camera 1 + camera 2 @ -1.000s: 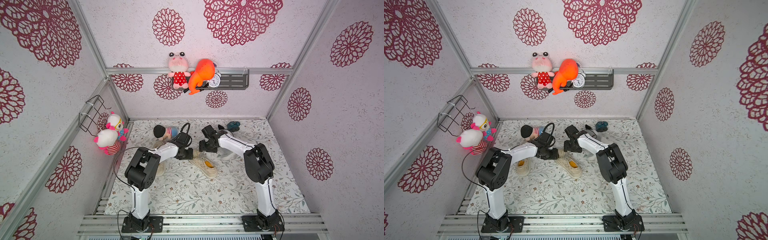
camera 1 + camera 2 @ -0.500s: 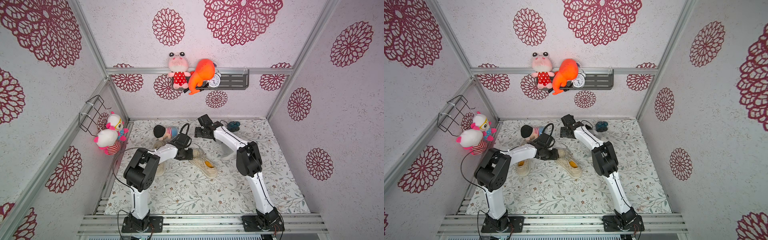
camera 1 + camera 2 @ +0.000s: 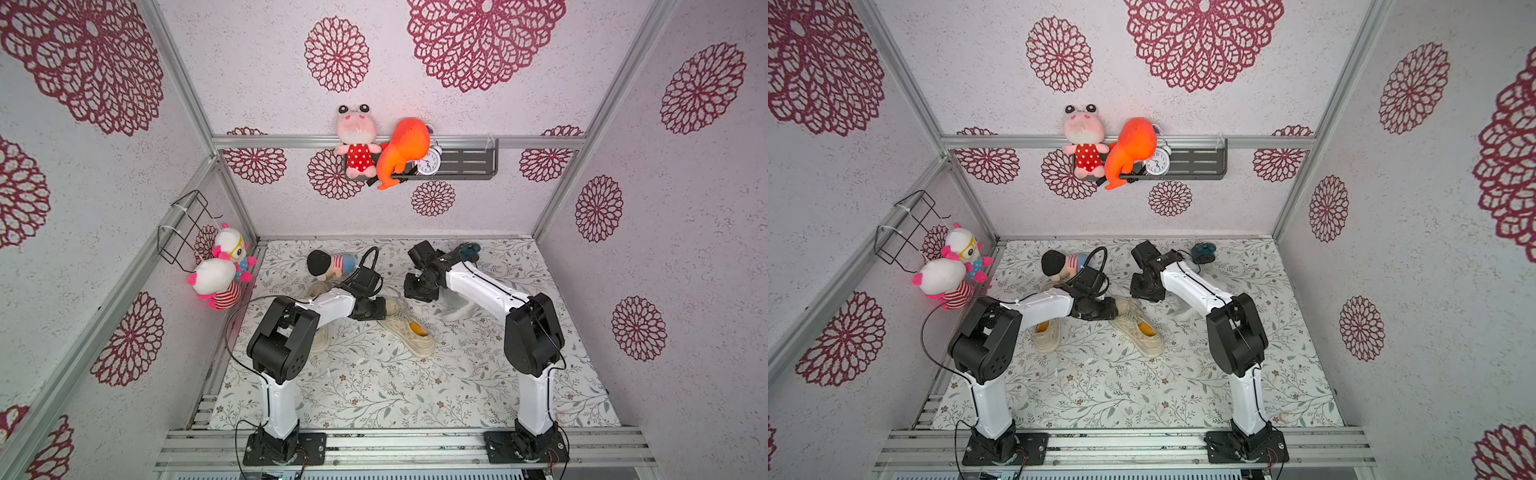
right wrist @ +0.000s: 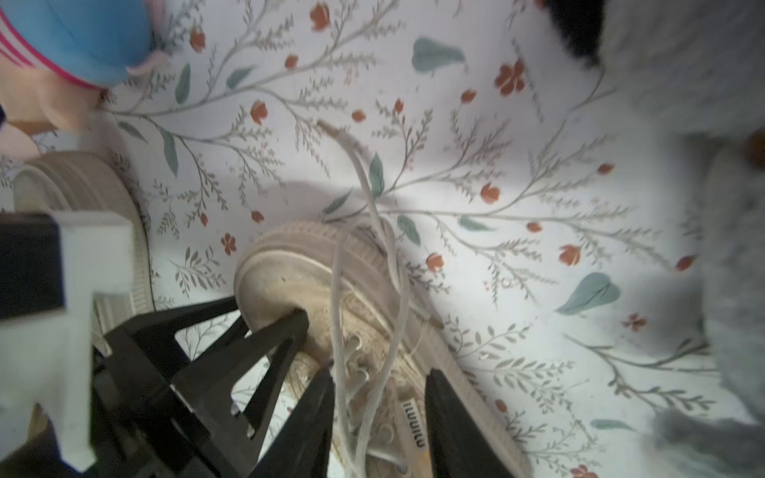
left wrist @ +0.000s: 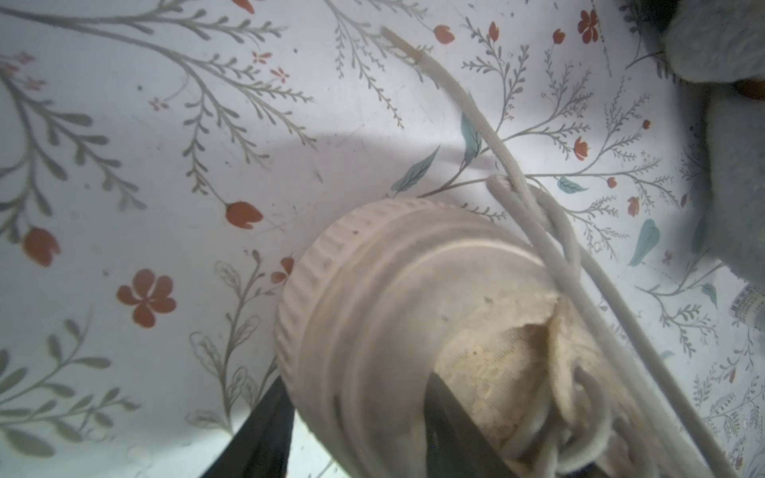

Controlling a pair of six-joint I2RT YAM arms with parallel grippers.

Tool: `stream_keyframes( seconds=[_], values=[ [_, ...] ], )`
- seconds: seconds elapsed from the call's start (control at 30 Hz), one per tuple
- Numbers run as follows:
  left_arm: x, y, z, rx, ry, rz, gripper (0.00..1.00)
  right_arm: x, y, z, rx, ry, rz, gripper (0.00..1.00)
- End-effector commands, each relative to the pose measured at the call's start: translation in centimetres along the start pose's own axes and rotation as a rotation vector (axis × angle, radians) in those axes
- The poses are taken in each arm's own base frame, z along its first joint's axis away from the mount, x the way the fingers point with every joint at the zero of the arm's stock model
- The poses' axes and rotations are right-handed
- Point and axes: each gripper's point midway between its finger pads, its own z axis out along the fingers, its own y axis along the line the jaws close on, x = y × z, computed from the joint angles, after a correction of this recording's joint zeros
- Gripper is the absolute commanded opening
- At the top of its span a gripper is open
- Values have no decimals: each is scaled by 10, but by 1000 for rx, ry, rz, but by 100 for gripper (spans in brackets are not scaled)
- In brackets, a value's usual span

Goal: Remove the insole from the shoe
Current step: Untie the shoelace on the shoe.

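Bracing step, it seems: the left end effector [image 5: 360,422] clamps the shoe [image 3: 423,345] by its toe. The right end effector [image 4: 379,374] — part open, holding nothing — should next close near the laces at the toe end.

The cream canvas sneaker [image 3: 401,322] sits upright mid-mat, toe pointing far-left, laces loose, orange insole [image 3: 417,330] inside.

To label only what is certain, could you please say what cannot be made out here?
- Insole: both top views show only an orange heel patch; the shoe hides the rest.
- Second shoe: mostly under the left arm in a top view.
- Right gripper: blurred right wrist view; contact with the laces unclear.
- Left gripper: fingers cut off by the left wrist view's edge.
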Motion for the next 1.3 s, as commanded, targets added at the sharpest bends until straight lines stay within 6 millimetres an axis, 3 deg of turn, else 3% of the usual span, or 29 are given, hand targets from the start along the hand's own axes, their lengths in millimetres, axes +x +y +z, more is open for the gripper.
stream_keyframes(
  seconds=[0.0, 0.23, 0.4, 0.57, 0.63, 0.73, 0.93, 1.1, 1.27],
  values=[
    [82, 10, 15, -58, 285, 38, 51, 8, 8, 5, -51, 40, 38, 41],
    [75, 8, 13, -60, 272, 39, 51, 10, 2, 25, -35, 52, 64, 34],
    [62, 7, 4, -79, 220, 33, 53, 11, 2, 34, -51, 51, 76, 20],
    [11, -3, -52, -105, 2, 26, 59, 4, 9, 27, -94, 6, 84, 0],
    [-8, -9, -79, -99, -87, 11, 61, 1, 14, 18, -137, -35, 87, 0],
    [-20, -23, -100, -41, -138, -25, 61, -3, 21, 4, -217, -99, 106, 0],
    [-18, -53, -93, 226, -64, -247, 56, -6, 29, -20, -329, -202, 146, 0],
    [-40, -83, -92, 411, -73, -396, 55, -2, 30, -28, -358, -225, 146, 0],
    [-41, -82, -70, 403, -39, -505, 51, 2, 27, -26, -360, -217, 144, 0]
  ],
)
